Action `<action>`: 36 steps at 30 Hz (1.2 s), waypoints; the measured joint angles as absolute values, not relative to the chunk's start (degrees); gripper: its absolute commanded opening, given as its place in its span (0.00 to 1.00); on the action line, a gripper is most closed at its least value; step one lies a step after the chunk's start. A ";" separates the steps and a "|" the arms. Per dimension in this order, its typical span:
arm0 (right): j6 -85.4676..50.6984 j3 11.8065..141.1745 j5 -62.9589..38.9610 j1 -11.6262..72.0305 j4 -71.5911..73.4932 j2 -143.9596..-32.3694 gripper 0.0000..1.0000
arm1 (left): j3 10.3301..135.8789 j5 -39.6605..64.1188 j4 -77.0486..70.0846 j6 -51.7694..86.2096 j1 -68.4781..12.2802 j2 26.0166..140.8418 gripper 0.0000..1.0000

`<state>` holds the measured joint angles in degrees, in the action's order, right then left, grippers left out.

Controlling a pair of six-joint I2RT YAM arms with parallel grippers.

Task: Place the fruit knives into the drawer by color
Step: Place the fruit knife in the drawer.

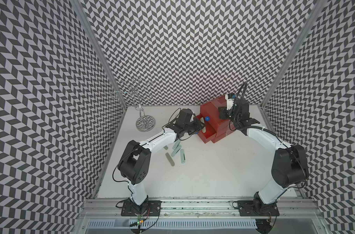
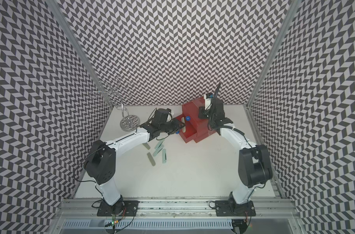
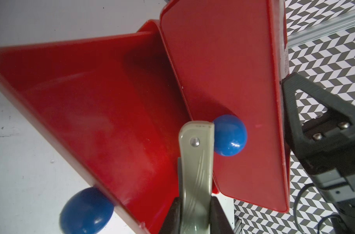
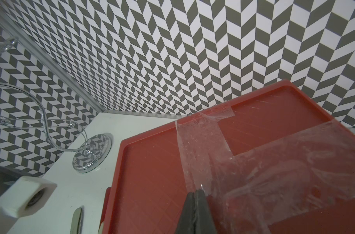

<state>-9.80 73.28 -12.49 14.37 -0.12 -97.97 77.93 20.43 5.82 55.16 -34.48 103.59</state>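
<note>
White table (image 1: 213, 172); red drawer (image 1: 211, 112), grey-olive knife (image 3: 195, 162)

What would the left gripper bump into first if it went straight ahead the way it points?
Probably the red front of the shut drawer, right beside its blue knob. The left gripper holds a grey-green knife above the open drawer, and the knife's tip would touch first. Depth is hard to judge here.

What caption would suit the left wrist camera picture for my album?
Left end effector holds a grey-green fruit knife over an open red drawer, beside a blue knob.
</note>
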 measured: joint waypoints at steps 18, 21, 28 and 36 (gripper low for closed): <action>-9.80 73.28 -12.49 14.37 -0.12 -97.97 0.00 | 77.93 20.27 4.99 55.18 -34.48 106.08 0.20; -9.80 73.28 -12.49 14.37 -0.12 -97.97 0.00 | 77.93 20.27 4.99 55.18 -34.48 106.08 0.22; -9.80 73.28 -12.49 14.37 -0.12 -97.97 0.00 | 78.78 20.27 5.06 55.13 -34.48 106.52 0.25; -9.80 73.28 -12.51 14.37 -0.12 -97.97 0.00 | 78.96 20.25 5.19 55.05 -34.48 106.52 0.28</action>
